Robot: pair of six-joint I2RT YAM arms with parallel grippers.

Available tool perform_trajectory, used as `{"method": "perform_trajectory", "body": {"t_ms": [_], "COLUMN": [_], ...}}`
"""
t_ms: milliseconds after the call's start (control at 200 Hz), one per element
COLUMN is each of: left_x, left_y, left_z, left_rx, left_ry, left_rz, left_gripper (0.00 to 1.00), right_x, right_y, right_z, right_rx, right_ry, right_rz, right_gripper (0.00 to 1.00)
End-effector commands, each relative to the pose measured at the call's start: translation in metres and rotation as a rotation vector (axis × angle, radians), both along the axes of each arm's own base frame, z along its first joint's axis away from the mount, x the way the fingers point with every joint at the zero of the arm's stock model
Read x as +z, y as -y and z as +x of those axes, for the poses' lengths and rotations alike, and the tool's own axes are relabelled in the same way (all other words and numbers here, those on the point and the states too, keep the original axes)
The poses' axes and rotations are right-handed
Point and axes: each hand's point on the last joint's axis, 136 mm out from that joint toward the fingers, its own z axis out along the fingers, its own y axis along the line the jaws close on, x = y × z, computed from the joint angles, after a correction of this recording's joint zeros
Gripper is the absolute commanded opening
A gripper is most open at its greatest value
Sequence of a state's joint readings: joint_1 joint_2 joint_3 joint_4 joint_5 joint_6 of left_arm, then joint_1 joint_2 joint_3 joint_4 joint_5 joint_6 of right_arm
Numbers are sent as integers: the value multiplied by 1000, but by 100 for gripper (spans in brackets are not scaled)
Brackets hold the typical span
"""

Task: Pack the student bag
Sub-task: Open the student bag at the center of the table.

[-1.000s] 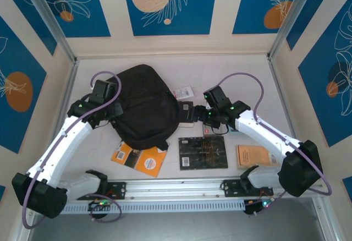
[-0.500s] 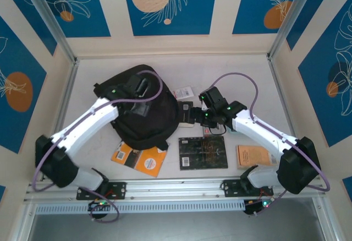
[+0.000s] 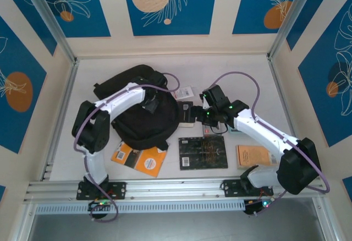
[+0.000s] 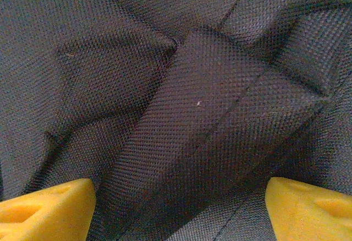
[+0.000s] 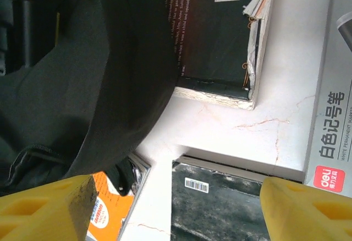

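Observation:
The student bag (image 3: 140, 122), a big black fabric backpack, lies flat at the table's middle left. My left gripper (image 3: 151, 104) hovers over its centre. In the left wrist view the gripper (image 4: 179, 208) is open, with only folded black bag fabric (image 4: 209, 103) between its yellow fingertips (image 4: 47, 211). My right gripper (image 3: 197, 114) is at the bag's right edge, beside a dark book (image 3: 187, 115). Seen from the right wrist it (image 5: 176, 208) is open over bare table, with the bag (image 5: 82, 70) at left and that dark book (image 5: 220, 32) ahead.
A black book (image 3: 203, 153) lies in front of the right gripper, also under it in the right wrist view (image 5: 220, 211). An orange book (image 3: 137, 159) sits partly under the bag's near edge. A tan book (image 3: 254, 155) lies at right. A grey marker box (image 5: 333, 114) and a white tag (image 3: 183, 92) are nearby.
My left arm has swung from the bag's left side across onto its middle, and its jaws have opened wider. The right arm has barely shifted.

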State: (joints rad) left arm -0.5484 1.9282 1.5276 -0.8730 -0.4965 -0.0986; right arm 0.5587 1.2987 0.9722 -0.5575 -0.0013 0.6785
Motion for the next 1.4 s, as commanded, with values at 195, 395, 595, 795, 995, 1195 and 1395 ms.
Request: {"method": "perform_trajectory", "body": {"t_ms": [195, 395, 595, 795, 995, 1195, 1395], "left_x": [18, 25, 52, 88, 123, 157, 171], "left_y": [-27, -28, -21, -4, -4, -6, -1], "left_z": [33, 34, 33, 29, 19, 10, 3], "left_rx": [82, 116, 147, 221, 317, 364, 328], "left_ry": [68, 75, 129, 161, 143, 122, 102], "left_rz": [-5, -95, -207, -448, -722, -968, -1018], "left_gripper": [18, 0, 0, 0, 0, 0, 0], "right_x": [7, 16, 21, 34, 57, 80, 115], "right_y": [-15, -19, -21, -34, -48, -62, -86], "right_z": [-8, -6, -3, 0, 18, 45, 69], "right_rx": [67, 81, 84, 105, 36, 1, 36], "right_ry": [-7, 5, 13, 6, -25, -21, 39], "right_rz": [121, 138, 140, 187, 201, 277, 337], "right_gripper": [67, 62, 60, 58, 55, 59, 61]}}
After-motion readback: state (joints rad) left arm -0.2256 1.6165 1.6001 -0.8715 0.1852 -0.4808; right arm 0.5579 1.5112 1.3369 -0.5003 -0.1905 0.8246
